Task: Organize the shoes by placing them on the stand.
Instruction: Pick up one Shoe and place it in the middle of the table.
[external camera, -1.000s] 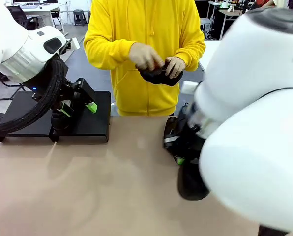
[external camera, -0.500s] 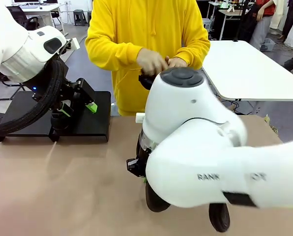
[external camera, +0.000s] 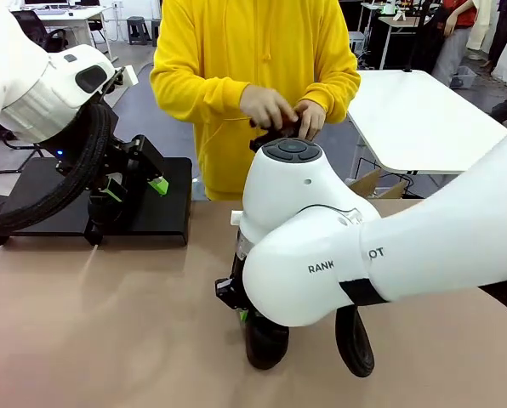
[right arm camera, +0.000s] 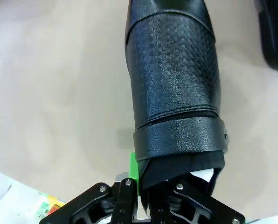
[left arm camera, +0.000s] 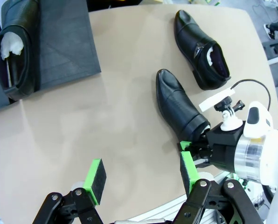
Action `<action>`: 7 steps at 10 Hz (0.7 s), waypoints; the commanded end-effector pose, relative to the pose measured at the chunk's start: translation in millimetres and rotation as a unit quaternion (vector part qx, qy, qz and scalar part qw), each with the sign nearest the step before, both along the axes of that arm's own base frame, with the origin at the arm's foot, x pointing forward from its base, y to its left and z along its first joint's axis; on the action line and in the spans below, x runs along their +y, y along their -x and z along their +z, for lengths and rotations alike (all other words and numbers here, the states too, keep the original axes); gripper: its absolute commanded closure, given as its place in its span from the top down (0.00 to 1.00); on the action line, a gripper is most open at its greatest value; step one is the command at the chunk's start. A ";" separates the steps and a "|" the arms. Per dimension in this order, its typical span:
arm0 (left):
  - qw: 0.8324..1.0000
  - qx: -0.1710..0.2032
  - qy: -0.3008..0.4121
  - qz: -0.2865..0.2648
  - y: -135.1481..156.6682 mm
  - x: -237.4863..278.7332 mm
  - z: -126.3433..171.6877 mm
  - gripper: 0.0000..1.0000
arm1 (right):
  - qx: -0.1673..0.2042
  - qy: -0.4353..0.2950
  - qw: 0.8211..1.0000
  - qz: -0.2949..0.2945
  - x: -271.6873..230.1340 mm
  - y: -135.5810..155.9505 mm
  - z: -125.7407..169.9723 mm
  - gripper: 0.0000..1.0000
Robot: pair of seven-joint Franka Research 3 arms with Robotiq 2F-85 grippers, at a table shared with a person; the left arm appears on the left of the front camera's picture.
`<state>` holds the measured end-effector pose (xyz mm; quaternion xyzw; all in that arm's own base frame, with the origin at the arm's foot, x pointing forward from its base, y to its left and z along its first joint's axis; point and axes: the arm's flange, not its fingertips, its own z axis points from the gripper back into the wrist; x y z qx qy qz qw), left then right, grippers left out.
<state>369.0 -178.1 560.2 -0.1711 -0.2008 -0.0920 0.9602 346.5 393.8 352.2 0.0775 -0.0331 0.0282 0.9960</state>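
Observation:
My right gripper (external camera: 243, 315) is shut on the heel rim of a black shoe (external camera: 265, 342), low over the tan table; the right wrist view has this shoe (right arm camera: 174, 79) running up from the gripper (right arm camera: 141, 181). A second shoe (external camera: 354, 342) lies just to its right. From the left wrist view the held shoe (left arm camera: 178, 105) and the loose one (left arm camera: 202, 51) lie side by side, and a third shoe (left arm camera: 15, 51) rests on the black stand (left arm camera: 64, 42). My left gripper (external camera: 134, 189) hangs open over the stand (external camera: 173, 212), nothing between its pads (left arm camera: 94, 175). A person holds another shoe (external camera: 277, 133).
The person in a yellow hoodie (external camera: 253, 51) stands at the far edge of the table, both hands at chest height. My right arm's white body (external camera: 321, 246) covers much of the table's middle. Bare tan tabletop (external camera: 109, 323) spreads to the front left.
My right arm has swung left across the table, carrying the gripped shoe from the right side toward the middle. The left arm has stayed still; the person keeps handling their shoe.

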 end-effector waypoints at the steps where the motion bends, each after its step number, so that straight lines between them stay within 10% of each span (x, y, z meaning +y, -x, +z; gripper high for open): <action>1: 1.000 -0.005 0.010 0.000 1.6 1.8 -2.2 0.83 | 0.020 -0.023 0.998 -0.051 10.8 1.9 17.4 0.14; 5: 1.000 -0.005 0.010 0.000 1.6 1.8 -2.2 0.83 | 0.051 -0.027 0.995 -0.087 1.9 4.3 30.7 0.91; 7: 1.000 -0.005 0.010 0.000 1.6 1.8 -2.2 0.83 | 0.062 -0.062 0.993 -0.083 -33.0 18.3 56.9 1.00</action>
